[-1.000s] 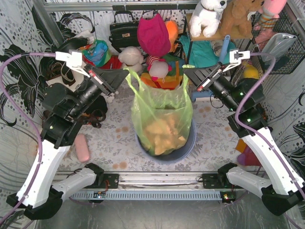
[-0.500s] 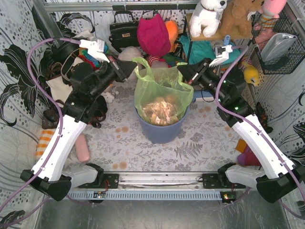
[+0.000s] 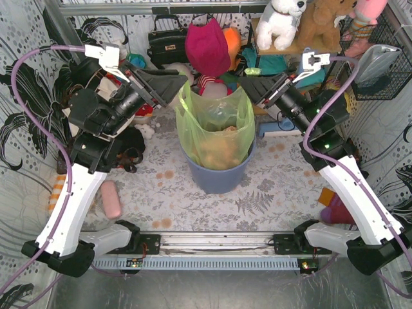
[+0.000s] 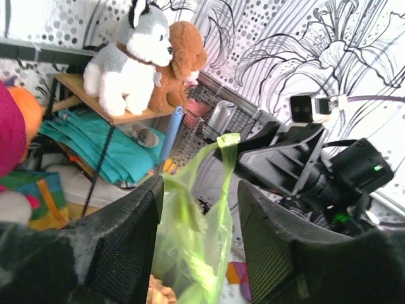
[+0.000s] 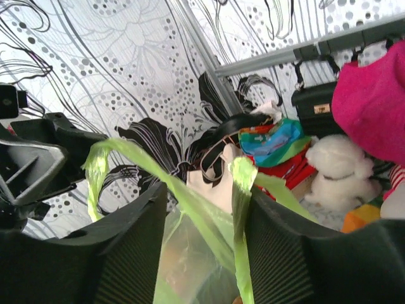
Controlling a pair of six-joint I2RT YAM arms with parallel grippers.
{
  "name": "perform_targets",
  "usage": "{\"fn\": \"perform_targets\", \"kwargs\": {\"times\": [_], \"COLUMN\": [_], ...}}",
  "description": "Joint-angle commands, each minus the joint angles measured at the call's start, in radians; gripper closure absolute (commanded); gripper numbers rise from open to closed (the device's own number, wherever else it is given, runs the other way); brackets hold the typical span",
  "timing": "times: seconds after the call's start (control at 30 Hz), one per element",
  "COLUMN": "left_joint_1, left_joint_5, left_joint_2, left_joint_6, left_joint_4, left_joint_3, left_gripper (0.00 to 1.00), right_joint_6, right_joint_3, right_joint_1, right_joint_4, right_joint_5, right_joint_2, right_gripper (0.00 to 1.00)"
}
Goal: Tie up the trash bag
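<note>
The light-green trash bag [image 3: 215,129] sits in the round blue-grey bin [image 3: 219,177] at mid table, tan paper showing through it. My left gripper [image 3: 179,87] hangs at the bag's upper left rim and my right gripper [image 3: 248,87] at its upper right rim. In the left wrist view the left gripper [image 4: 199,190] is open, with a loose bag handle [image 4: 190,234] passing between the fingers. In the right wrist view the right gripper [image 5: 207,196] is open too, with a green handle strip [image 5: 240,209] lying along its right finger.
Behind the bin are a magenta plush [image 3: 207,45], a black handbag [image 3: 166,42] and a shelf with a white plush dog [image 3: 280,22]. A pink object [image 3: 111,198] lies on the table at left. A wire basket [image 3: 380,58] hangs at right.
The bag was held up stretched by both shut grippers a second ago; it has sunk back into the bin. Both grippers have opened and the handles hang loose between the fingers.
</note>
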Motion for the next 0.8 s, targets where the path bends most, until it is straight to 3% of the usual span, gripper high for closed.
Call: {"fn": "perform_targets", "kwargs": {"times": [0.0, 0.13, 0.33, 0.57, 0.77], "left_joint_1": [0.010, 0.012, 0.016, 0.026, 0.032], "left_joint_5": [0.058, 0.111, 0.245, 0.419, 0.443], "left_joint_2": [-0.031, -0.031, -0.011, 0.008, 0.047], "left_joint_6": [0.030, 0.074, 0.069, -0.066, -0.136], "left_joint_4": [-0.038, -0.122, -0.163, -0.003, 0.123], "left_joint_3": [-0.010, -0.013, -0.018, -0.050, -0.061], "left_gripper": [0.36, 0.28, 0.25, 0.25, 0.25], "right_joint_6": [-0.037, -0.060, -0.078, -0.018, 0.038], "right_joint_3": [-0.056, -0.073, -0.067, 0.012, 0.028], "right_joint_1": [-0.004, -0.004, -0.003, -0.003, -0.003], "right_joint_4": [-0.015, -0.084, -0.119, -0.126, -0.023], "right_joint_5": [-0.041, -0.044, -0.109, -0.264, -0.293], "right_joint_2": [-0.046, -0.073, -0.084, -0.029, 0.007], "right_gripper": [0.45, 0.37, 0.26, 0.24, 0.23]}}
